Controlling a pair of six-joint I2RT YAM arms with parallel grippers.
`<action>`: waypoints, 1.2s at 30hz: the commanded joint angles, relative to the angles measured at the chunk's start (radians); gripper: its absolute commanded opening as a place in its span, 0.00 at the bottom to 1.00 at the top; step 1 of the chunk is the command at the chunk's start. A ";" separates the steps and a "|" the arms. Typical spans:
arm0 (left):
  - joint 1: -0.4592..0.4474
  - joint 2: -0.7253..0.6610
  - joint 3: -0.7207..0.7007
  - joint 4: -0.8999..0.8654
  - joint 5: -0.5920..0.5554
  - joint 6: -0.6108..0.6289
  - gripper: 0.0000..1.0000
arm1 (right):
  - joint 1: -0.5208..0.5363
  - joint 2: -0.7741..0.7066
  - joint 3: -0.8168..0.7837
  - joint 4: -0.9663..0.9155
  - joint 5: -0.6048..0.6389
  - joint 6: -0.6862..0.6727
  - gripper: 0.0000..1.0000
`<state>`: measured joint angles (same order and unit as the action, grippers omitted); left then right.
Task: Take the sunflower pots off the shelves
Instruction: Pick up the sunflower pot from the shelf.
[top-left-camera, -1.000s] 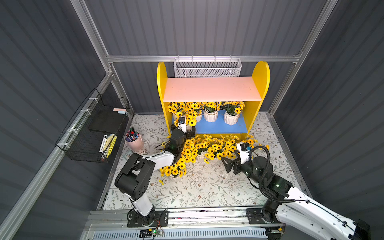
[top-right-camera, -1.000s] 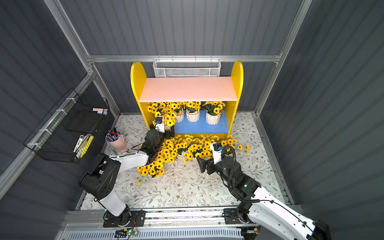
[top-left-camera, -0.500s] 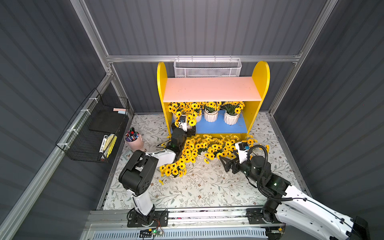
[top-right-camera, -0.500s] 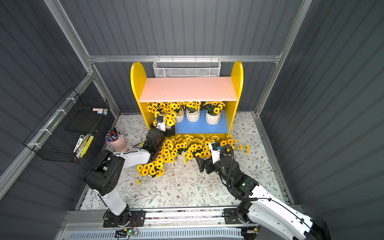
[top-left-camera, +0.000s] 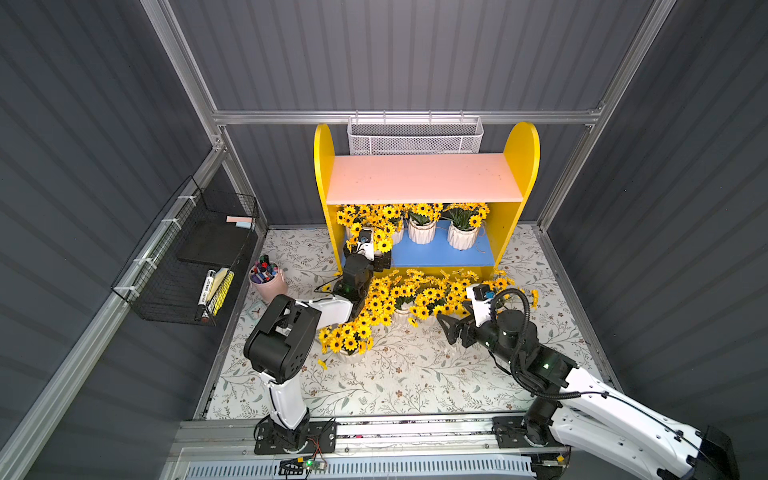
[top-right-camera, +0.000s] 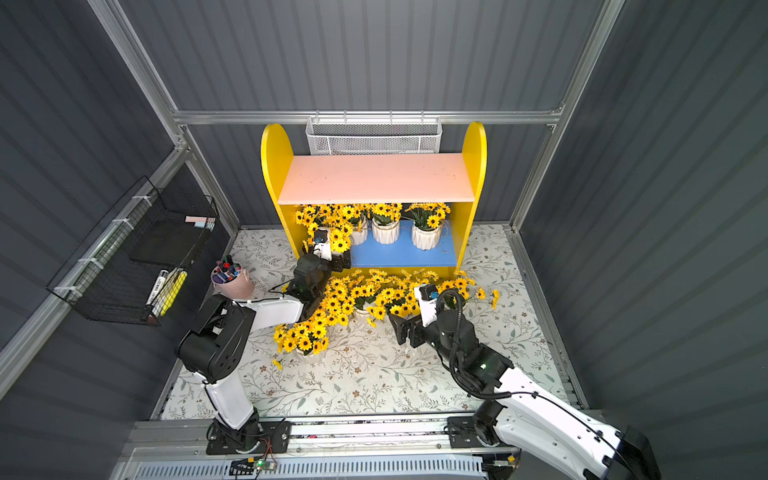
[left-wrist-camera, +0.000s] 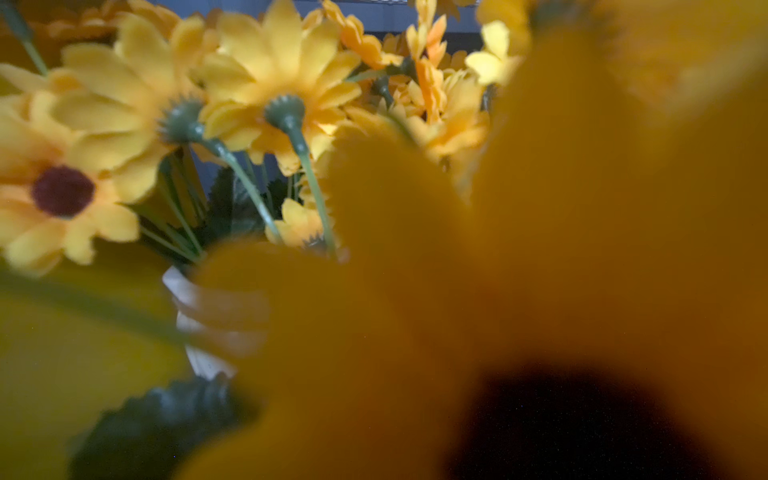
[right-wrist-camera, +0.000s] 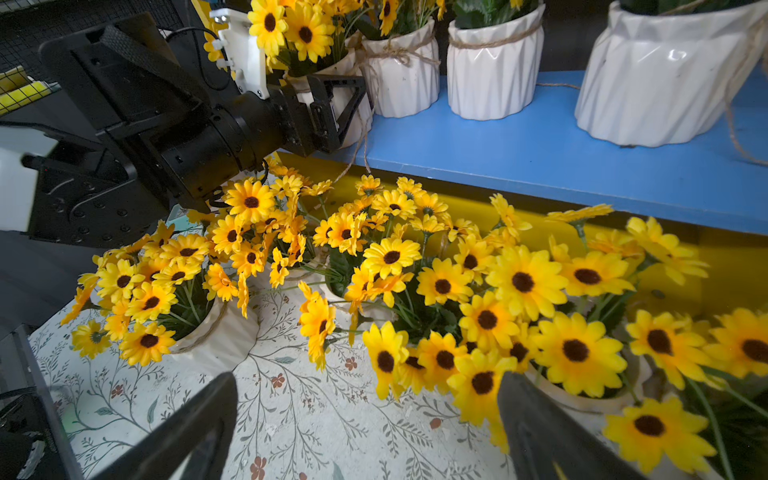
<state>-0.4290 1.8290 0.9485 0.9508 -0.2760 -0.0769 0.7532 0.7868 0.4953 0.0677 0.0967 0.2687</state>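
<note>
Although the left fingers (right-wrist-camera: 345, 108), black open-framed triangles, stand spread wide at the left end of the blue lower board of the shelves (top-left-camera: 424, 178), whether they touch the white pot they flank cannot be told. In the left wrist view blurred yellow petals crowd the lens, with a strip of ribbed white pot behind them. The right fingers (right-wrist-camera: 540, 419), tapered matte black blades, are released wide with nothing between them, well above the bench (top-left-camera: 415, 374) in front of the shelves, whose cloth is printed with leafy sprigs. Of the sunflower pots (top-left-camera: 461, 237), four stand upright in a row on that blue board: glossy white cups with twisted ribs, tied with rough jute twine, their cloth-like yellow petals ringing dark brown centres. The others crowd the bench just in front of the shelves, blooms overlapping. The pale pink upper board lies smooth and flat between rounded yellow side panels. A white perforated metal basket (top-left-camera: 415, 137) hangs behind the shelves, and a pink cup of markers (top-left-camera: 270, 284) and a black wire rack (top-left-camera: 187, 266) are to their left.
</note>
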 joint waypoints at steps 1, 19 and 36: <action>0.019 0.023 0.028 0.043 0.000 0.016 0.99 | -0.002 0.007 -0.010 0.027 -0.007 -0.013 0.99; 0.036 0.046 0.067 0.045 0.045 0.031 0.99 | -0.004 0.039 0.005 0.036 -0.019 -0.015 0.99; 0.043 -0.013 -0.005 0.050 0.108 0.049 0.45 | -0.005 0.032 0.004 0.030 -0.015 -0.014 0.99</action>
<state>-0.3935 1.8538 0.9680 0.9947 -0.1875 -0.0521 0.7532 0.8257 0.4953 0.0834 0.0814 0.2619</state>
